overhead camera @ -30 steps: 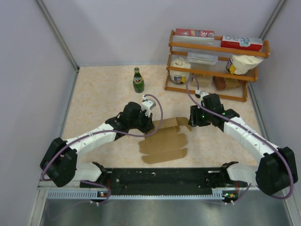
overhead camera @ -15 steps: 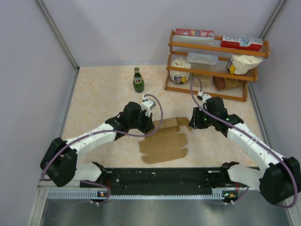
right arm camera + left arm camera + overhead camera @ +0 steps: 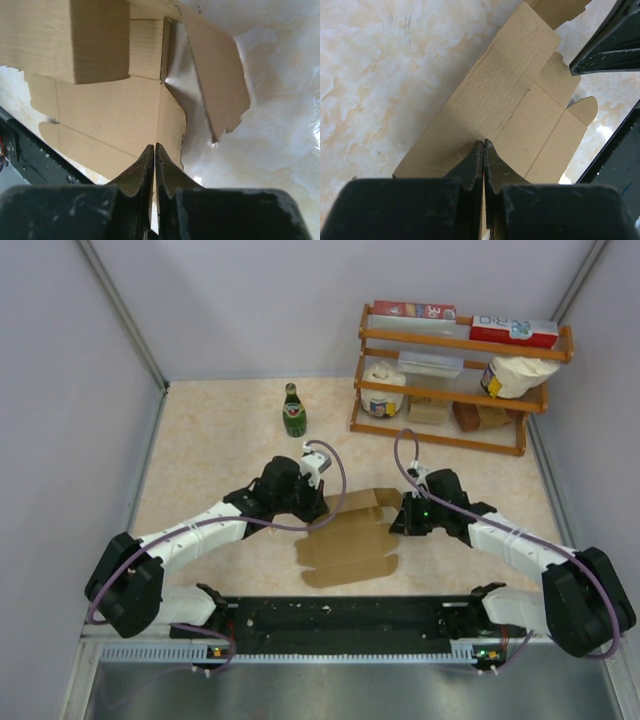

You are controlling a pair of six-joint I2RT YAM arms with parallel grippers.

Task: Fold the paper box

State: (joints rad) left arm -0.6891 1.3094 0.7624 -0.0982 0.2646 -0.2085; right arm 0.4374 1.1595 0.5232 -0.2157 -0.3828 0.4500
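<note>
The paper box (image 3: 345, 540) is a flat brown cardboard sheet with flaps, lying on the table between my arms; its far flaps are raised. My left gripper (image 3: 312, 510) is shut and empty, its tips over the sheet's left far part (image 3: 510, 105). My right gripper (image 3: 397, 523) is shut and empty, its tips over the sheet's right edge (image 3: 120, 115), beside a flap (image 3: 217, 85) that stands up. In the left wrist view the right gripper's black finger (image 3: 607, 42) shows at the upper right.
A green bottle (image 3: 293, 411) stands at the back centre. A wooden rack (image 3: 455, 380) with printed cartons, bags and jars stands at the back right. A black rail (image 3: 340, 615) runs along the near edge. Grey walls close in both sides.
My right gripper has moved left and nearer, down to the sheet's right edge. The left arm and the sheet have hardly moved.
</note>
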